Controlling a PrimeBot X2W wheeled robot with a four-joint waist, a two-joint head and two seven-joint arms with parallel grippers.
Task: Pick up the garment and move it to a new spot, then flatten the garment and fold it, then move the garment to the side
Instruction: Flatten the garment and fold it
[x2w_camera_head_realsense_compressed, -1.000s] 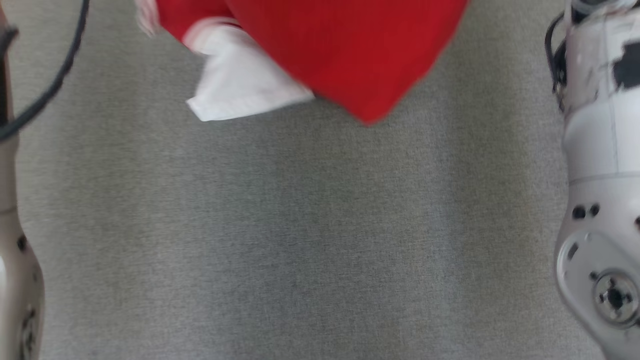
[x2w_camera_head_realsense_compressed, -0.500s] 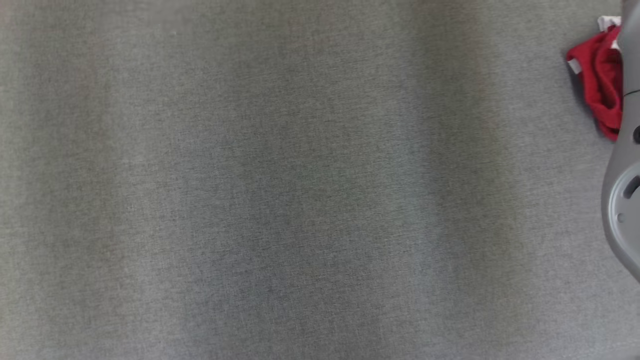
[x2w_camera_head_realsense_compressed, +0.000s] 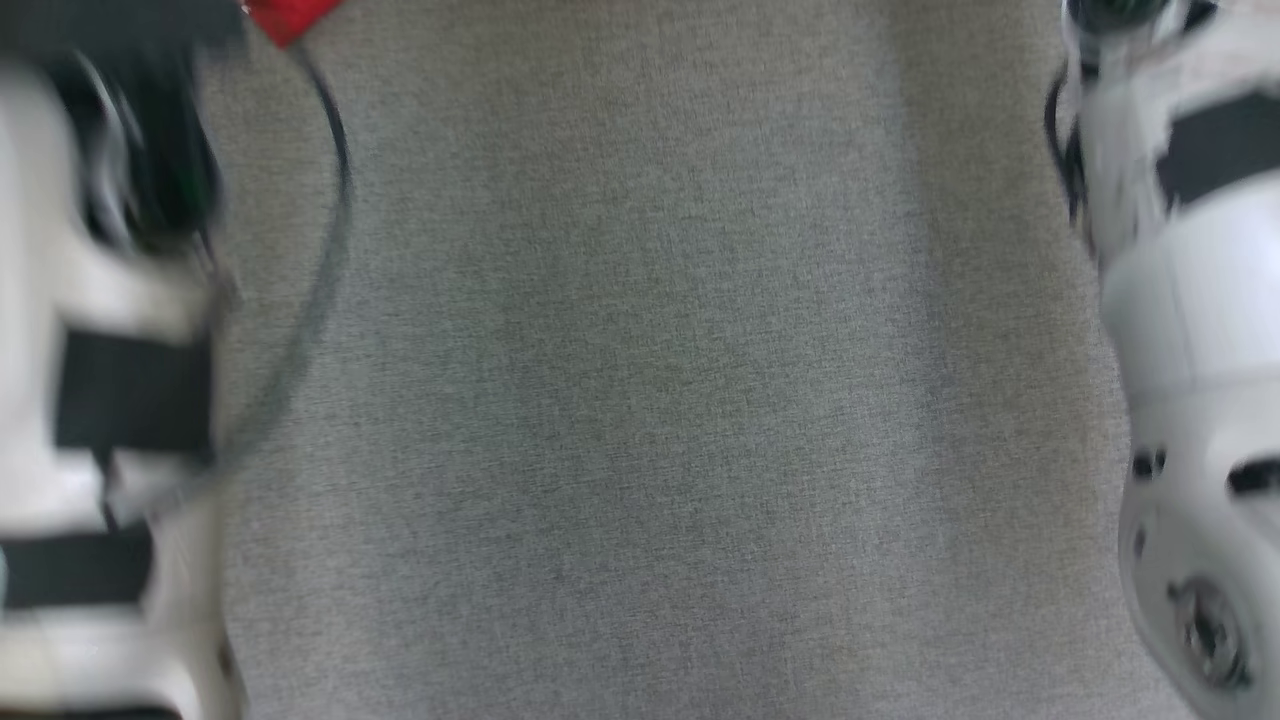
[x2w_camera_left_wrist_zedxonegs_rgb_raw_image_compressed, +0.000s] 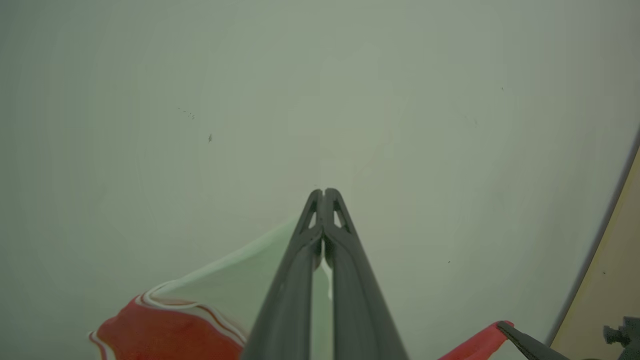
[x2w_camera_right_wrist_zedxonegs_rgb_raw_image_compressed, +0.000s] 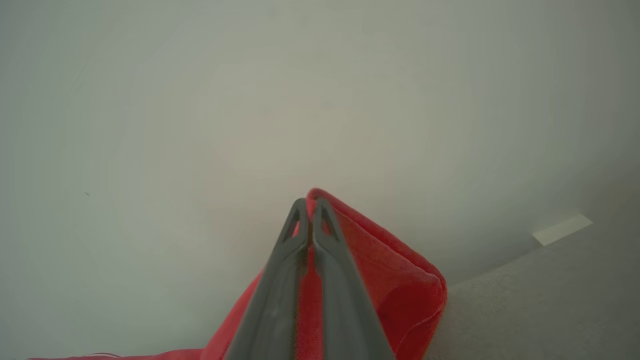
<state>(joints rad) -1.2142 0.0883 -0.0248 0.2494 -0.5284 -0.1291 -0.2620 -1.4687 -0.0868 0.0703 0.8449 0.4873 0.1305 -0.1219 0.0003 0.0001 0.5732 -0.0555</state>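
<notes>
Left pincer (x2w_camera_left_wrist_zedxonegs_rgb_raw_image_compressed: 324, 191) and right pincer (x2w_camera_right_wrist_zedxonegs_rgb_raw_image_compressed: 310, 201) both clamp shut on the red, white-trimmed cloth garment (x2w_camera_right_wrist_zedxonegs_rgb_raw_image_compressed: 390, 270); my head has swung, carry likely underway.

Blurred white left arm casing (x2w_camera_head_realsense_compressed: 100, 300): broad black bands, thin dark looping cable (x2w_camera_head_realsense_compressed: 343, 190) alongside.
Glossy white right arm shell (x2w_camera_head_realsense_compressed: 1190, 330): black band, dark slots, round recessed grey fastener (x2w_camera_head_realsense_compressed: 1205, 620).
Left gripper (x2w_camera_left_wrist_zedxonegs_rgb_raw_image_compressed: 325, 192), right gripper (x2w_camera_right_wrist_zedxonegs_rgb_raw_image_compressed: 306, 202): long dark-grey tapered fingers, triangular cut-outs near tips.

Soft even light, heavy motion blur
</notes>
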